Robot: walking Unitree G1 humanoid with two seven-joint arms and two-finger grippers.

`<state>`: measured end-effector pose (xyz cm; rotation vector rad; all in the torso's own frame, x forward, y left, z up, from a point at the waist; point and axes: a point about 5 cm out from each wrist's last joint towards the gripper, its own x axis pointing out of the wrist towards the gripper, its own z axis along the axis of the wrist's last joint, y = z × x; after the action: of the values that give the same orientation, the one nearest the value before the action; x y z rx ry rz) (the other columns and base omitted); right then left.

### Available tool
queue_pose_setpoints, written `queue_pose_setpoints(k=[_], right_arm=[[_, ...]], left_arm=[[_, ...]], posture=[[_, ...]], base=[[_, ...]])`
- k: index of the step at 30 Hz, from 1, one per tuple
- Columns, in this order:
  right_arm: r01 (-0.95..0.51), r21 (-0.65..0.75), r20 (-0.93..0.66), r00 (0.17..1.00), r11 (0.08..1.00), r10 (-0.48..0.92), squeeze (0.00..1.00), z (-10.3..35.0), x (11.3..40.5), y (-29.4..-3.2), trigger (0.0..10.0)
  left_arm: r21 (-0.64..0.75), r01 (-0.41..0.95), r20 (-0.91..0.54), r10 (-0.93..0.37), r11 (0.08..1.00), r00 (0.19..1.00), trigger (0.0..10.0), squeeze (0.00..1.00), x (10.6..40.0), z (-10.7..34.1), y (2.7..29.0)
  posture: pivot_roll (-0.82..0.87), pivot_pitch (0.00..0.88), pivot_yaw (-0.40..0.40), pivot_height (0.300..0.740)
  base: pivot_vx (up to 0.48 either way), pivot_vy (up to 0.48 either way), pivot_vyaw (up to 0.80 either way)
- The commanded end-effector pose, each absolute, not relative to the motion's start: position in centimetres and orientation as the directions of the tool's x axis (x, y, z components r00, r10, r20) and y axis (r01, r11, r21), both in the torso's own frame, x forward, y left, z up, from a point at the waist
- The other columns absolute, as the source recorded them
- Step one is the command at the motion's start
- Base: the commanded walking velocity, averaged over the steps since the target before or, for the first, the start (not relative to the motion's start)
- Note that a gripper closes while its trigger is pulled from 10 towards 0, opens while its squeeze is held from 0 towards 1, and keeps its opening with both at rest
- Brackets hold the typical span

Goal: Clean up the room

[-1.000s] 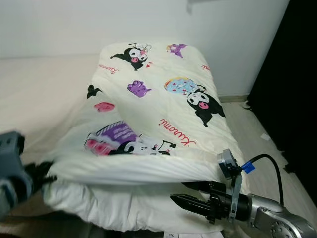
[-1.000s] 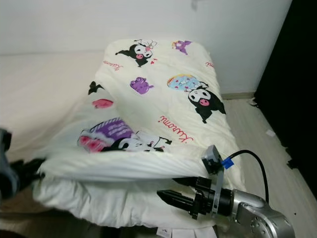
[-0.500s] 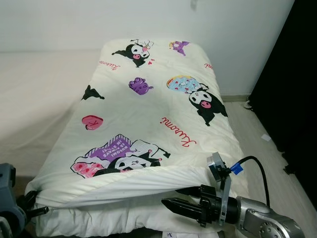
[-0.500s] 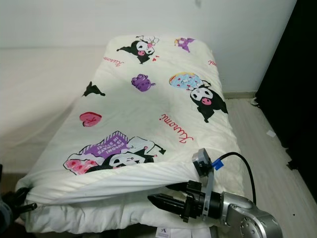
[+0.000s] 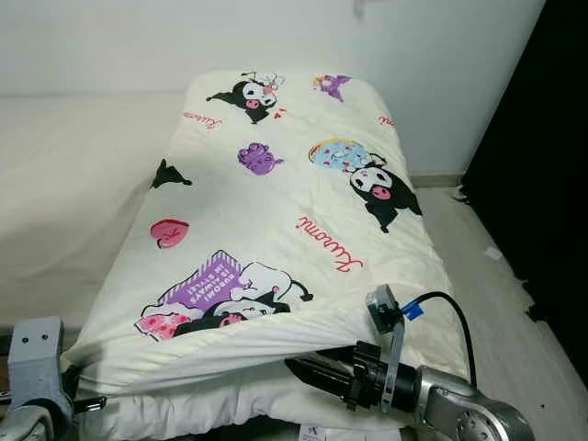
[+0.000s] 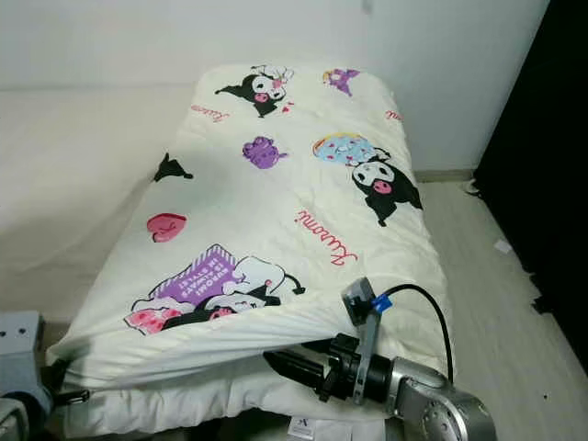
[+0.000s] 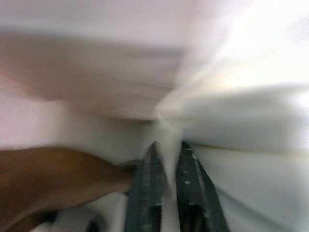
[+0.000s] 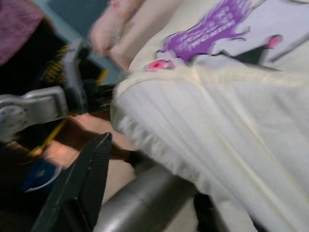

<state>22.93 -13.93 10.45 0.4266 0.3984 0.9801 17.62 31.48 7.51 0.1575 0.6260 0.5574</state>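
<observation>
The left gripper (image 7: 166, 164) has its two black fingers pressed together on a fold of the quilt (image 5: 276, 184), pinching the soft cream cloth at the quilt's near left corner. Its grey wrist block (image 5: 35, 354) sits just beside that corner, low and outside the quilt's edge.

The right gripper (image 5: 308, 370) reaches in under the quilt's near edge, its long black fingers pointing toward the left corner; the cloth drapes over the far one only, so I cannot tell whether they are spread or gripping. Behind it the silver forearm (image 5: 459, 418) lies nearly level, with a black cable (image 5: 450, 308) looping above it.

The quilt is thick, puffy and rectangular, printed with black cartoon figures, purple shapes and pink hearts. It lies lengthwise along the bed (image 5: 64, 175), its near edge lifted and gathered into wrinkles. Beyond the quilt's far end stands a white wall (image 5: 138, 37); to the quilt's right are pale floor (image 5: 482, 266) and a black curtain (image 5: 542, 138).
</observation>
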Motion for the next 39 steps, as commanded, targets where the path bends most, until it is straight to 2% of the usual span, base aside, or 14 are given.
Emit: queue_pose_setpoints(k=[1, 2, 3, 8, 12, 17, 22, 27, 29, 31, 32, 33, 36, 39], right_arm=[[-0.656, 0.474, -0.163, 0.590, 0.587, 0.791, 0.95, 10.4, 23.4, -16.2, 10.0], [-0.656, 0.474, -0.163, 0.590, 0.587, 0.791, 0.95, 10.4, 23.4, -16.2, 10.0], [-0.653, 0.473, -0.162, 0.595, 0.591, 0.787, 0.95, 10.5, 23.4, -16.3, 10.0], [-0.646, 0.475, -0.161, 0.604, 0.598, 0.781, 0.95, 10.4, 23.6, -16.2, 10.0], [-0.661, 0.493, -0.198, 0.548, 0.565, 0.813, 0.94, 9.9, 22.7, -15.6, 10.0], [-0.675, 0.508, -0.221, 0.498, 0.534, 0.839, 0.94, 9.5, 21.9, -15.4, 10.0], [-0.745, 0.565, -0.191, 0.301, 0.356, 0.934, 0.95, 10.4, 19.5, -14.1, 10.0], [-0.798, 0.590, 0.039, 0.184, 0.126, 0.982, 0.95, 14.4, 18.9, -12.7, 10.0], [-0.814, 0.579, 0.126, 0.143, 0.044, 0.982, 0.94, 15.9, 18.9, -11.7, 10.0], [-0.818, 0.574, 0.153, 0.135, 0.023, 0.979, 0.94, 16.3, 18.9, -11.4, 10.0], [-0.821, 0.570, 0.240, 0.138, -0.025, 0.961, 0.90, 17.4, 19.2, -11.3, 10.0], [-0.821, 0.570, 0.240, 0.138, -0.025, 0.961, 0.90, 17.4, 19.2, -11.3, 10.0], [-0.814, 0.580, 0.233, 0.139, -0.023, 0.963, 0.48, 17.6, 19.1, -10.9, 10.0], [-0.799, 0.601, 0.154, 0.135, 0.016, 0.979, 0.45, 16.6, 18.7, -10.7, 10.0]], left_arm=[[0.458, -0.521, -0.498, 0.693, 0.721, 0.522, 10.0, 0.89, 15.2, 7.2, 34.4], [0.458, -0.521, -0.498, 0.693, 0.721, 0.522, 10.0, 0.89, 15.2, 7.2, 34.4], [0.474, -0.514, -0.491, 0.700, 0.714, 0.519, 10.0, 1.00, 15.1, 7.2, 34.5], [0.545, -0.427, -0.486, 0.687, 0.722, 0.540, 10.0, 1.00, 15.4, 6.9, 34.2], [0.678, -0.167, -0.479, 0.603, 0.716, 0.638, 10.0, 1.00, 16.1, 7.3, 33.4], [0.690, -0.142, -0.455, 0.579, 0.709, 0.677, 10.0, 1.00, 16.8, 7.8, 32.9], [0.329, -0.287, -0.362, 0.401, 0.900, 0.841, 10.0, 1.00, 21.2, 10.9, 29.3], [0.222, -0.287, -0.198, 0.332, 0.932, 0.922, 10.0, 1.00, 24.0, 14.7, 28.0], [0.215, -0.267, -0.142, 0.301, 0.939, 0.943, 10.0, 0.47, 25.3, 16.2, 27.4], [0.213, -0.261, -0.127, 0.292, 0.941, 0.948, 10.0, 0.47, 25.6, 16.6, 27.3], [0.214, -0.250, -0.107, 0.277, 0.944, 0.955, 10.0, 0.03, 26.2, 17.1, 27.0], [0.214, -0.250, -0.107, 0.277, 0.944, 0.955, 10.0, 0.03, 26.2, 17.1, 27.0], [0.189, -0.207, -0.088, 0.227, 0.960, 0.970, 10.0, 0.00, 27.1, 17.6, 25.9], [0.176, -0.192, -0.092, 0.210, 0.965, 0.973, 10.0, 0.00, 27.3, 17.5, 25.6]], posture=[[0.01, 0.165, 0.068, 0.510], [0.01, 0.165, 0.068, 0.510], [0.01, 0.166, 0.068, 0.510], [0.01, 0.169, 0.070, 0.510], [0.01, 0.175, 0.069, 0.510], [0.01, 0.175, 0.067, 0.510], [-0.01, 0.170, 0.070, 0.510], [-0.02, 0.169, 0.070, 0.510], [-0.03, 0.162, 0.069, 0.510], [-0.03, 0.161, 0.069, 0.510], [-0.03, 0.158, 0.069, 0.510], [-0.03, 0.158, 0.069, 0.510], [-0.05, 0.144, 0.075, 0.510], [-0.05, 0.144, 0.075, 0.510]], base=[[0.000, 0.000, 0.00], [0.000, 0.000, 0.00], [0.000, 0.000, 0.00], [0.000, 0.000, 0.00], [0.000, 0.000, 0.00], [0.000, 0.000, 0.00], [0.000, 0.000, 0.00], [0.000, 0.000, 0.00], [0.000, 0.000, 0.00], [0.000, 0.000, 0.00], [0.000, 0.000, 0.00], [0.000, 0.000, 0.00], [0.000, 0.000, 0.00], [0.000, 0.000, 0.00]])
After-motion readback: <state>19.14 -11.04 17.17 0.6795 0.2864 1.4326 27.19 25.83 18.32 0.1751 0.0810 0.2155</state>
